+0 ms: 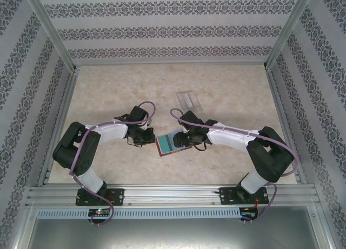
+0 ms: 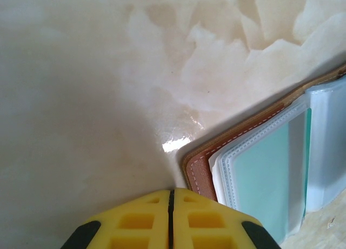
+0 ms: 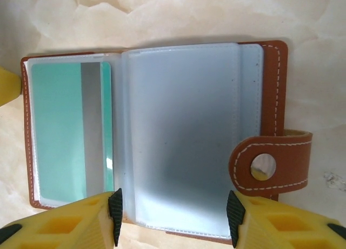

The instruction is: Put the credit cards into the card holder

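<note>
Yellow fingers [image 2: 135, 222] of the left gripper [image 2: 171, 197] are pressed together just beside a corner of the brown card holder [image 3: 273, 98], while the right gripper [image 3: 173, 219] is held spread apart over its clear sleeves [image 3: 184, 135]. The holder is laid open on the table [image 1: 227, 92] between the two arms, a teal credit card [image 3: 57, 135] tucked into one pocket.

A: How do the two arms stand?

B: Both are bent at the elbow and reach inward to the card holder [image 1: 168, 143]. The left arm [image 1: 105, 133] comes from its left side, the right arm [image 1: 232, 135] from its right side.

A: And the tools?

B: The left tool [image 2: 171, 194] has its fingers pressed together, just beside the card holder's left edge. The right tool [image 3: 174, 216] hangs over the card holder, jaws standing apart.
</note>
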Robot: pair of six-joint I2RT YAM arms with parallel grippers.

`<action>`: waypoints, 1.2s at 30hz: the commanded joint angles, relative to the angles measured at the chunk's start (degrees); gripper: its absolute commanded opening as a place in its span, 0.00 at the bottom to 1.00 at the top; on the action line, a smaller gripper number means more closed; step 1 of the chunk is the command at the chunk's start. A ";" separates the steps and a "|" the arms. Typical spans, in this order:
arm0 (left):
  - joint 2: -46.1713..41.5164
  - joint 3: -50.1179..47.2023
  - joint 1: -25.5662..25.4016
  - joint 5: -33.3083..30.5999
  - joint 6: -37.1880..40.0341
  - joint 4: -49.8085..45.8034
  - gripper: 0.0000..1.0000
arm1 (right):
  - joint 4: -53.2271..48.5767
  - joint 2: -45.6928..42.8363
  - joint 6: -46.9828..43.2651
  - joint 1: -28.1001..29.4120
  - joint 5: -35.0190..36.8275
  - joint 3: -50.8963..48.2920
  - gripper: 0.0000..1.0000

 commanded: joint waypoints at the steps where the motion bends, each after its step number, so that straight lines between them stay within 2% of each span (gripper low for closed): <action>1: 1.86 -1.54 -0.89 1.14 0.30 2.92 0.09 | -0.89 1.40 -0.05 0.53 1.95 -0.30 0.57; 17: 2.25 -1.43 -0.88 1.20 0.12 3.28 0.14 | 0.85 2.84 1.85 0.66 -1.37 -0.56 0.56; 29: 2.54 -1.54 -1.20 1.80 -0.45 4.23 0.15 | 10.29 1.92 7.01 -2.45 -13.17 -4.14 0.58; 36: 2.21 -1.80 -1.25 1.72 -0.41 4.38 0.16 | 14.61 1.97 8.71 -3.61 -17.54 -5.37 0.58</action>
